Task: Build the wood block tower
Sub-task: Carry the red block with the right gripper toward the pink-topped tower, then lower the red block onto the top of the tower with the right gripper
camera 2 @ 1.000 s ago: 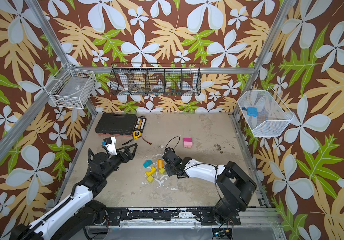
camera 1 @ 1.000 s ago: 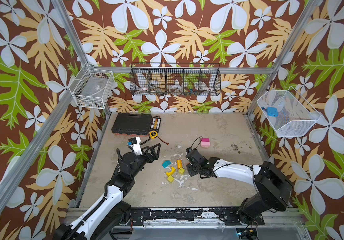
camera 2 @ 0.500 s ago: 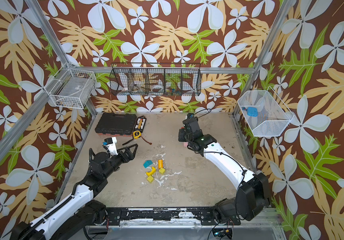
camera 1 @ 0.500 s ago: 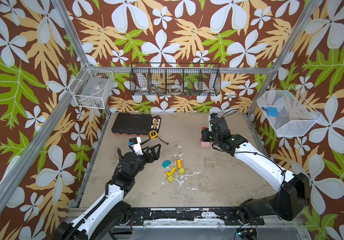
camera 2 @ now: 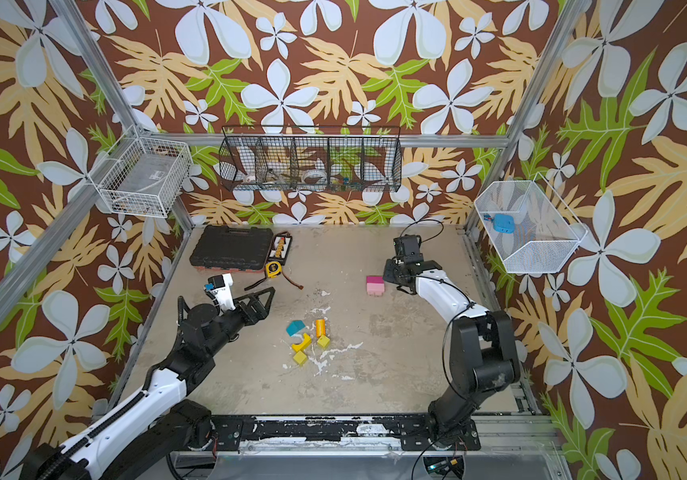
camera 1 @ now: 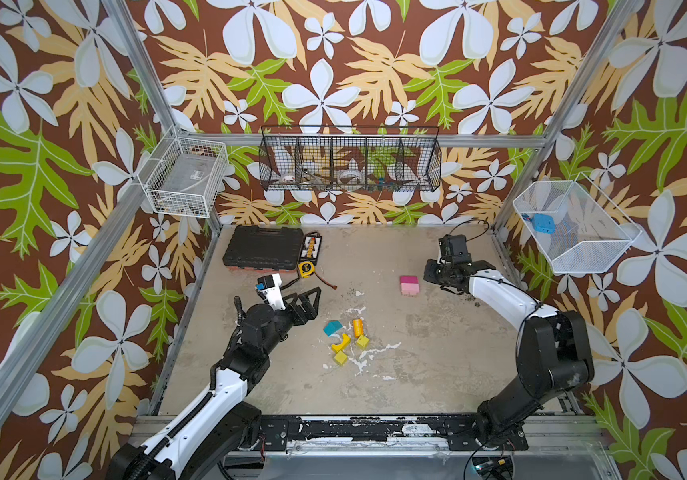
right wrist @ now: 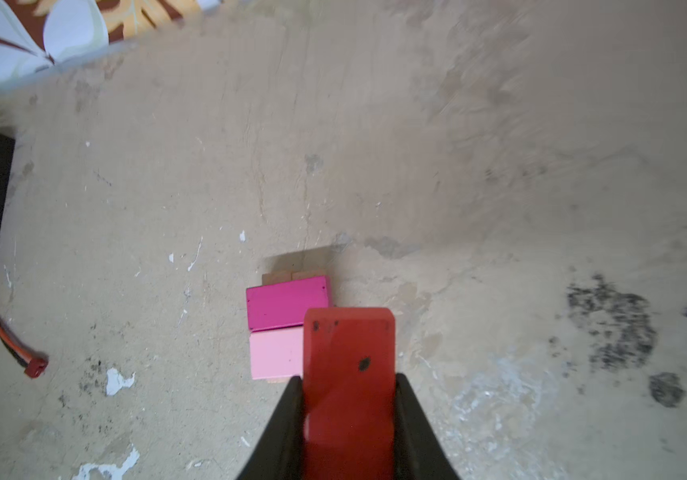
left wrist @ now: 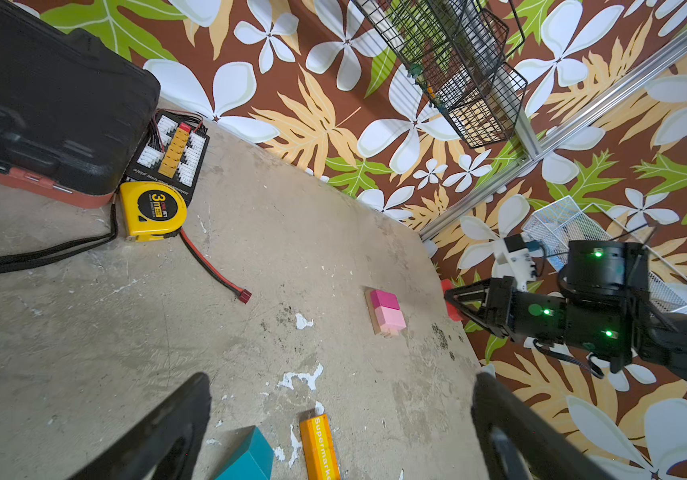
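A red block (right wrist: 349, 353) is pinched between the narrowed jaws of the right gripper (right wrist: 350, 380) and is held near the tower base (camera 1: 409, 285). There a magenta block (right wrist: 287, 302) and a pink block (right wrist: 276, 358) are laid side by side, touching, on tan planks (right wrist: 294, 276) toward the back right of the table (camera 1: 416, 374). Nearer the middle, a teal block (camera 1: 332, 327), an orange cylinder (camera 1: 358, 327), a yellow arch (camera 1: 342, 343) and two yellow cubes (camera 1: 362, 341) are scattered loose. The left gripper (camera 1: 315, 302) is spread wide and empty, near that cluster. A black tool case (camera 1: 263, 252) and a yellow tape measure (camera 1: 305, 269) are seen at the back left.
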Controlling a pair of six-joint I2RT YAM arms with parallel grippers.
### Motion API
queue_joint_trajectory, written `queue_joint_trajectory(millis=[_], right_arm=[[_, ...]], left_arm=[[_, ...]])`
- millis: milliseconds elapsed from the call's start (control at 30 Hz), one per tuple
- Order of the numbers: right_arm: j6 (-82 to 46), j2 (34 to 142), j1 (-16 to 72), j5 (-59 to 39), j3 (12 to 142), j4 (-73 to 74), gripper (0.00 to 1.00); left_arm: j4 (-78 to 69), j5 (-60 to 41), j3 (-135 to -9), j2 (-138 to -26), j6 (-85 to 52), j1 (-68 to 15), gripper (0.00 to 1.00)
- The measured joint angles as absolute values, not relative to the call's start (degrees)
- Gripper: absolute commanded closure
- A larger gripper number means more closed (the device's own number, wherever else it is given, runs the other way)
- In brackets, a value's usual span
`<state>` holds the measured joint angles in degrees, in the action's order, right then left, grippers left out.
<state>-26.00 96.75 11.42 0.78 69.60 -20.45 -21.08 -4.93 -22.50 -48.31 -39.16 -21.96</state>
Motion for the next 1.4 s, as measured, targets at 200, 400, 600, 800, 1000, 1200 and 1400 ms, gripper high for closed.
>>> queue_joint_trajectory(millis=[200, 400, 600, 800, 1000, 1200, 1400], right_arm=[[-23.7, 100.6, 11.3, 0.3, 70.8, -22.7, 1.00], [-22.3, 101.8, 11.4, 0.2, 71.2, -22.3, 1.00], [-20.9, 102.4, 12.2, -0.7, 71.5, -22.2, 0.97], [-20.1, 103.9, 14.3, -1.1, 73.3, -22.3, 0.96], [-19.3, 105.2, 15.1, -0.8, 74.4, -22.7, 0.95], [-19.0, 107.0, 15.3, -0.3, 75.4, -22.8, 0.94], [-18.8, 108.3, 15.4, -0.4, 76.1, -23.2, 0.93]], left_arm=[[-21.0, -4.8, -22.5, -47.9, -39.2, -22.0, 0.01], [-21.0, -4.8, -22.5, -48.2, -39.2, -22.0, 0.01], [-21.0, -4.8, -22.5, -48.5, -39.2, -22.0, 0.01], [-21.0, -5.0, -22.5, -48.9, -39.4, -22.0, 0.01], [-21.0, -5.0, -22.5, -49.1, -39.4, -22.0, 0.01], [-21.0, -5.2, -22.5, -49.3, -39.4, -22.0, 0.01], [-21.0, -5.2, -22.5, -49.3, -40.0, -22.0, 0.01]])
